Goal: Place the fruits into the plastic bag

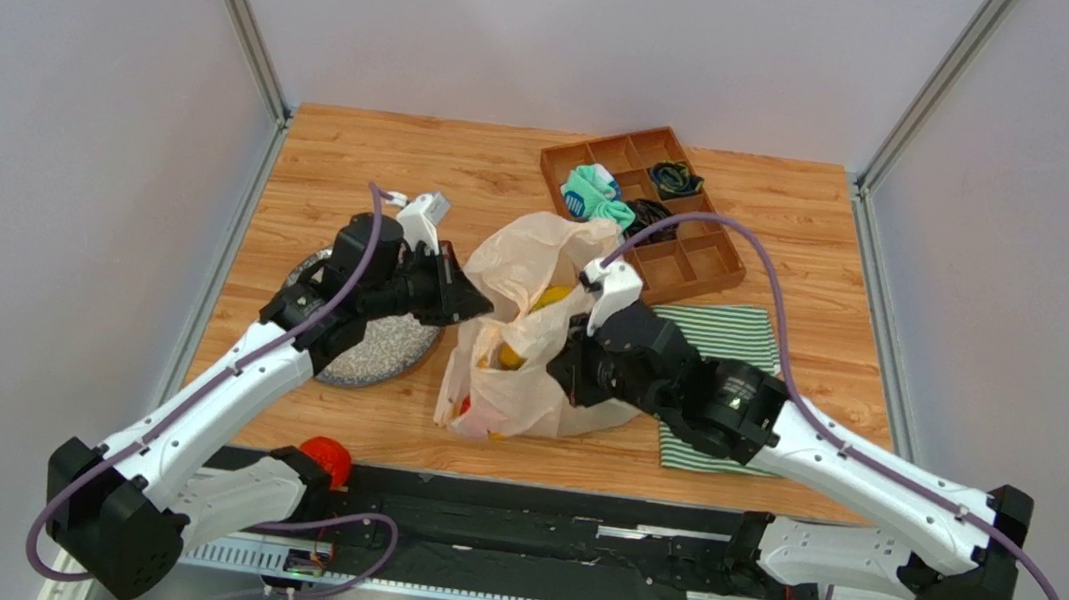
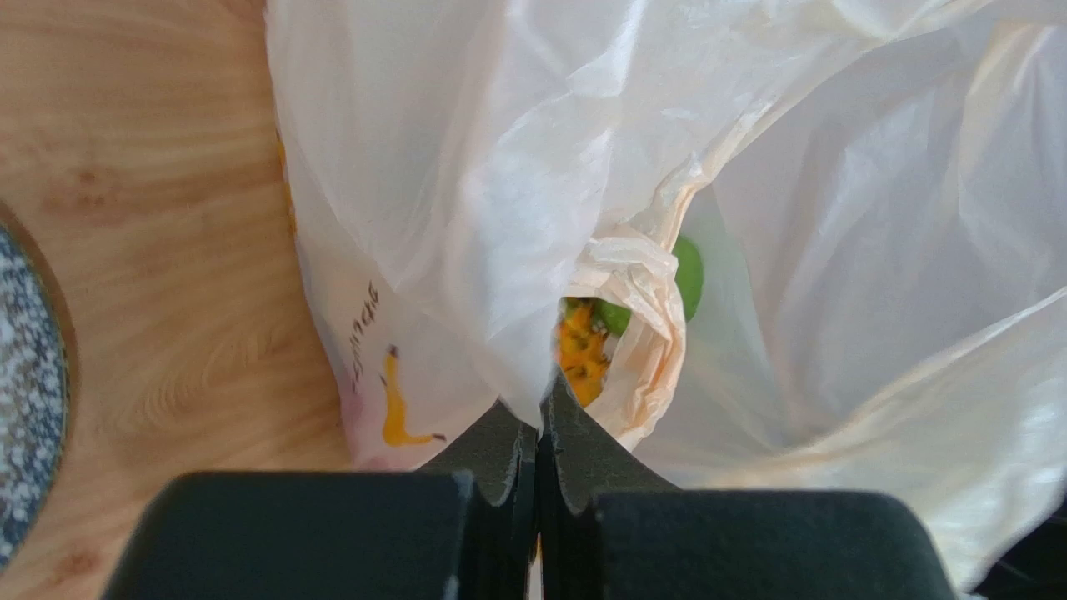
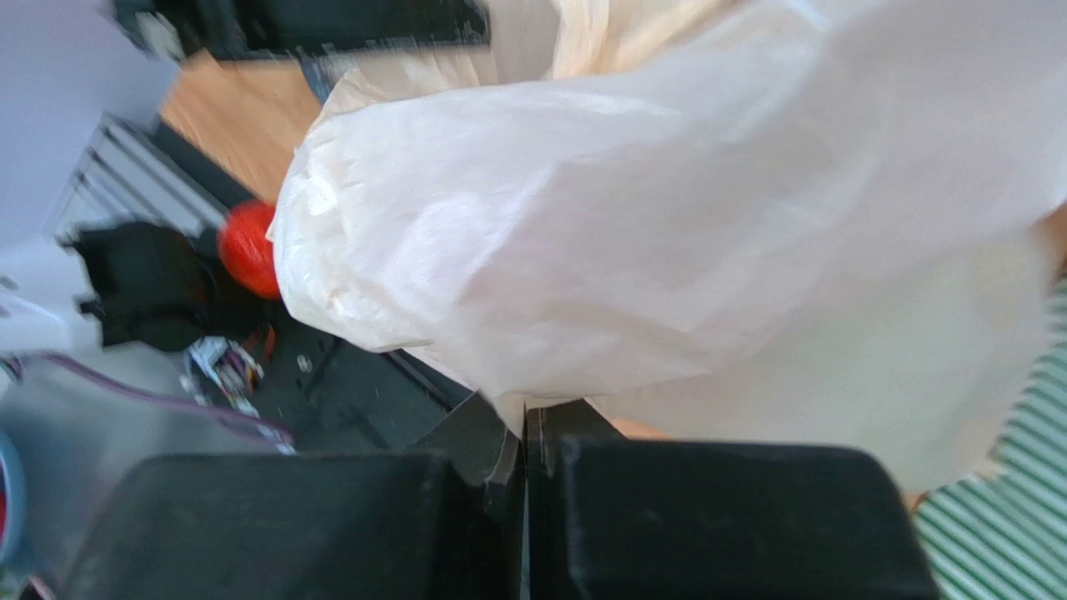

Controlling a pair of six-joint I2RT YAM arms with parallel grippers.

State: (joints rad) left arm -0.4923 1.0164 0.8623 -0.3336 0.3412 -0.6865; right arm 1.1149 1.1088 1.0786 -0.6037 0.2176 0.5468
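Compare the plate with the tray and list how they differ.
The plate is round; the tray is rectangular and split into compartments. The plate is speckled grey; the tray is brown. The plate lies left of the bag, partly under the left arm; the tray lies beyond the bag and holds a teal bundle and a black bundle. Both rest flat on the wooden table.

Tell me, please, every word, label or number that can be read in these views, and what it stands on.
Plastic bag: a short line of dark print above a yellow banana picture, running sideways on creased film; too blurred to read.
Everything else: no readable text on the compartment tray or the striped cloth.
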